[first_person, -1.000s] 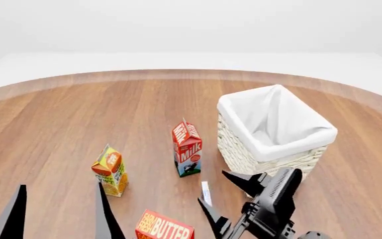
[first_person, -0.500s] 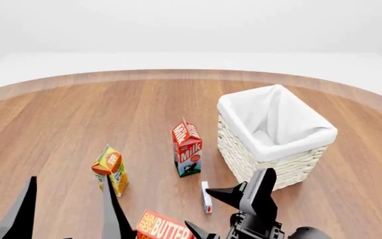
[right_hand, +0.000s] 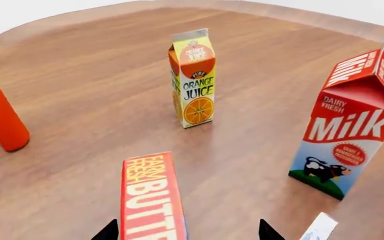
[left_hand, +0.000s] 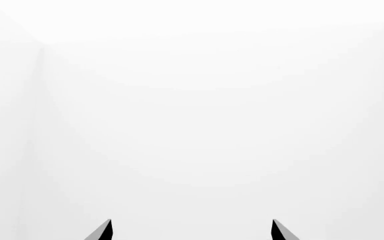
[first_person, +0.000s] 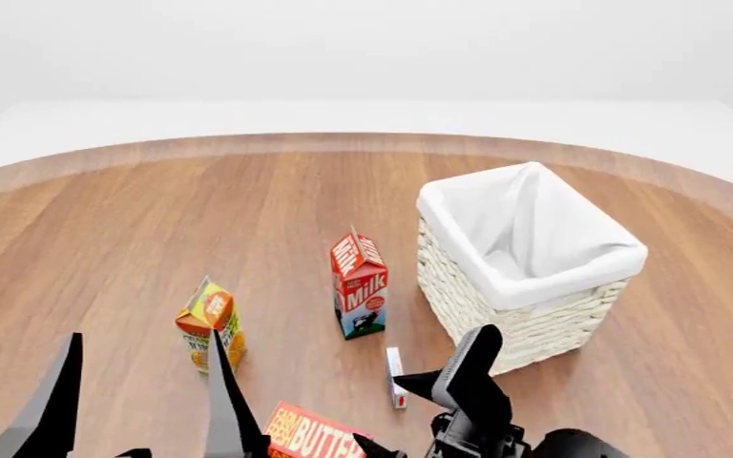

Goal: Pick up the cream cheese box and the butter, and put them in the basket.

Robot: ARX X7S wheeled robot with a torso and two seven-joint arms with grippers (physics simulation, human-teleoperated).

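I hold my right pincer (first_person: 399, 412) low over the table (first_person: 150, 229) with its tips apart and nothing between them, because the butter (right_hand: 149, 197) and the small cream cheese box (first_person: 396, 375) both lie just ahead, the latter near the foot of the empty basket (first_person: 526, 250). My left pincer (first_person: 137, 382) also stands spread and empty in the air, well short of the orange juice carton (first_person: 213, 325). The butter is cut off at the frame's edge in both views, the cream cheese box's markings are too small to read, and my left wrist camera shows only blank white.

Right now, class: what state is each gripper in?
Left gripper: open, jaws spread, holding nothing.
Right gripper: open, jaws apart, holding nothing.
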